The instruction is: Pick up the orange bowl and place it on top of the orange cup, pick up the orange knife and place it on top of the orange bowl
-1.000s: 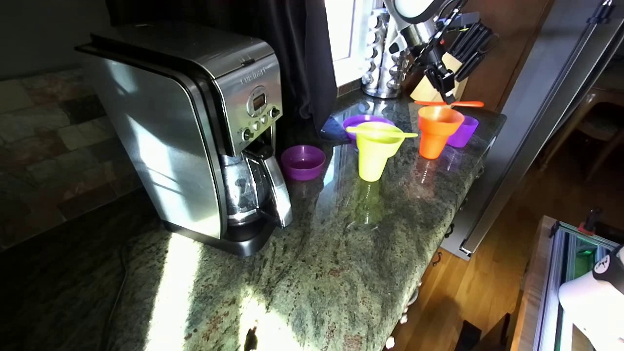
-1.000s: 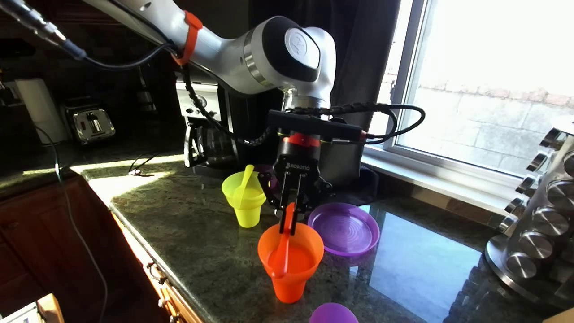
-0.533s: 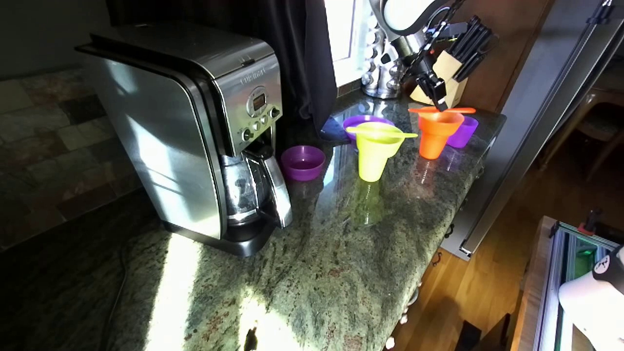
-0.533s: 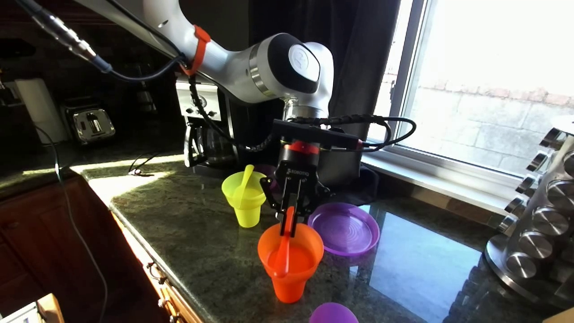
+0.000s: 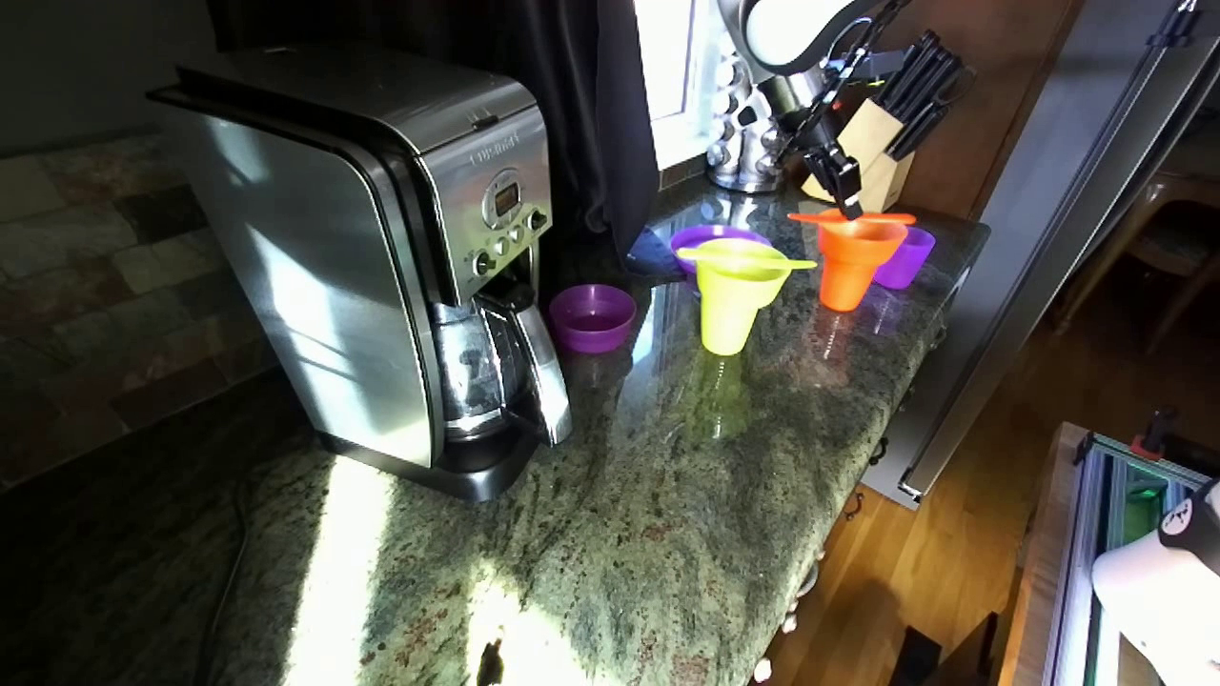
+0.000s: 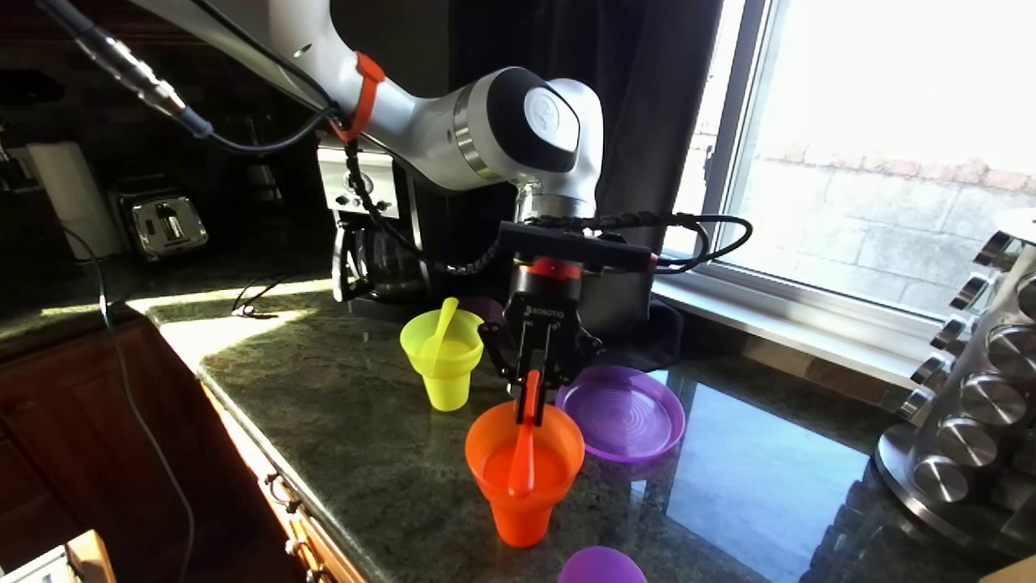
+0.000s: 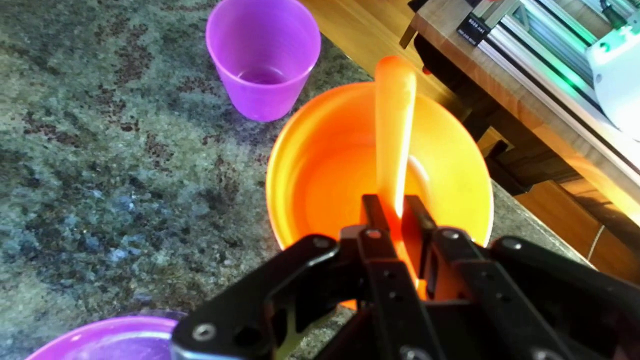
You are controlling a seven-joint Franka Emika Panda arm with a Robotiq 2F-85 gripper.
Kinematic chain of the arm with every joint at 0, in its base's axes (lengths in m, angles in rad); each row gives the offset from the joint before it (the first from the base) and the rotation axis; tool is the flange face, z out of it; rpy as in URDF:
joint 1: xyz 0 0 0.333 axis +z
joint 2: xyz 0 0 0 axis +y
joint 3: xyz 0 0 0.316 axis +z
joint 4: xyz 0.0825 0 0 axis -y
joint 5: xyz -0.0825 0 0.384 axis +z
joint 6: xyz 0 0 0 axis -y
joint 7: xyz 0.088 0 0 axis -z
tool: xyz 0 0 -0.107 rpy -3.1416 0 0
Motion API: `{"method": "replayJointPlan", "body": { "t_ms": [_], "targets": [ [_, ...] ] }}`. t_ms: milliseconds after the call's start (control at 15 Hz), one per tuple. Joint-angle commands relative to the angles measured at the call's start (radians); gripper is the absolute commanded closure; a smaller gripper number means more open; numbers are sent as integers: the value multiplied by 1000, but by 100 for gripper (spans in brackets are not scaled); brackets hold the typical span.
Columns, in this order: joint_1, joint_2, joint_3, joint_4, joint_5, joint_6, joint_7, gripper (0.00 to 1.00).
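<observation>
Marked "ROBOTIQ" in an exterior view, the end effector point(image 6: 530, 417) grips the orange knife point(image 7: 395, 120) between closely set fingers, over the mouth of the orange bowl point(image 6: 563, 458); whether knife and rim touch cannot be told. The bowl sits on the orange cup point(image 6: 522, 525), which stands upright on the stone-patterned surface point(image 5: 620, 534). A coffee maker point(image 5: 381, 257) bears "Cuisinart" lettering, slightly blurred. In the wrist view, characters on a black block point(image 7: 472, 29) are too small to read.
</observation>
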Motion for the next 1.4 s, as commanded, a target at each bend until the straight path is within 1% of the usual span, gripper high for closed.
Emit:
{"method": "replayJointPlan", "body": {
  "t_ms": [0,67,267,333,467,533,600,667,800,933,1067,1133,1333],
  "targets": [
    [-4,4,5,0,-5,29,-5,60],
    [-4,0,5,-5,-7,32,-8,60],
    [-4,-10,5,-14,-12,32,-17,40],
    [-5,-14,5,-17,-13,34,-17,31],
    [-6,-27,4,-28,-14,38,-24,18],
    [-7,-33,3,-32,-16,39,-27,9],
    [-11,-41,3,-35,-4,32,-44,2],
    [-12,-52,2,-44,-6,40,-47,0],
    [-18,-93,-2,-87,-2,74,-42,0],
    [-27,-137,-9,-134,7,137,-36,0],
    [-46,-177,-22,-173,91,173,-27,0],
    [-52,-198,-30,-197,113,203,-25,0],
    [-64,-249,-55,-250,179,236,-19,0]
  ]
}}
